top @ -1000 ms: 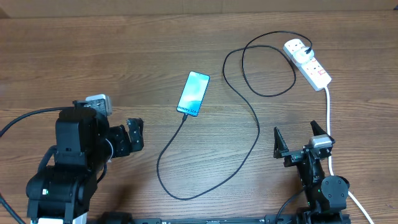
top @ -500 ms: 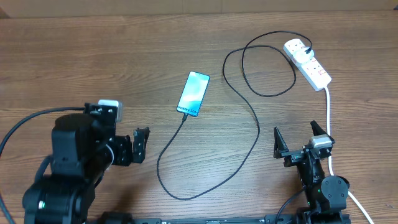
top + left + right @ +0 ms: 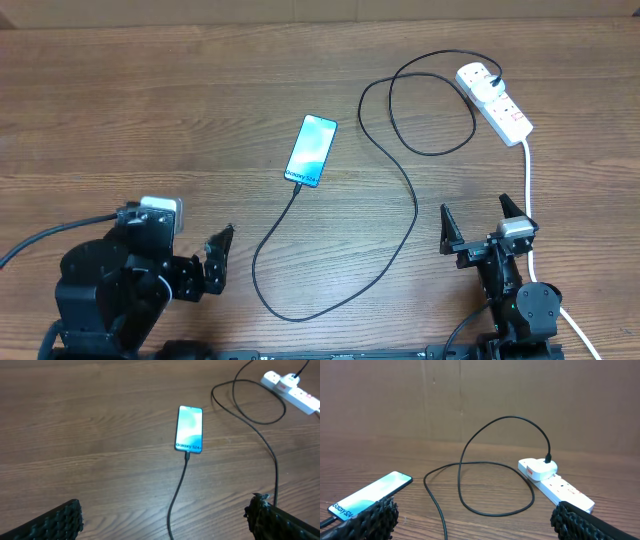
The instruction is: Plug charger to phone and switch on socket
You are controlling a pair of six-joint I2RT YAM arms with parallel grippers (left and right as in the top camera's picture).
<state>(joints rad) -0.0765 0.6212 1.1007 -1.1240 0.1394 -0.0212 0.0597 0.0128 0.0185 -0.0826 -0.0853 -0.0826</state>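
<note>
I am working over a brown wood-grain table [image 3: 150, 90], a plain brown wall [image 3: 545, 390] standing behind it.

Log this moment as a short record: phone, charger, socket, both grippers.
phone: flat on the table, screen lit, "Galaxy" edge toward the robot
charger: tip at the phone's near short edge, looks plugged in; other end seated in the socket's middle outlet
socket: far right; switch position unreadable
left gripper: open, empty, apart from the charger
right gripper: open, empty, on the near side of the socket
</note>
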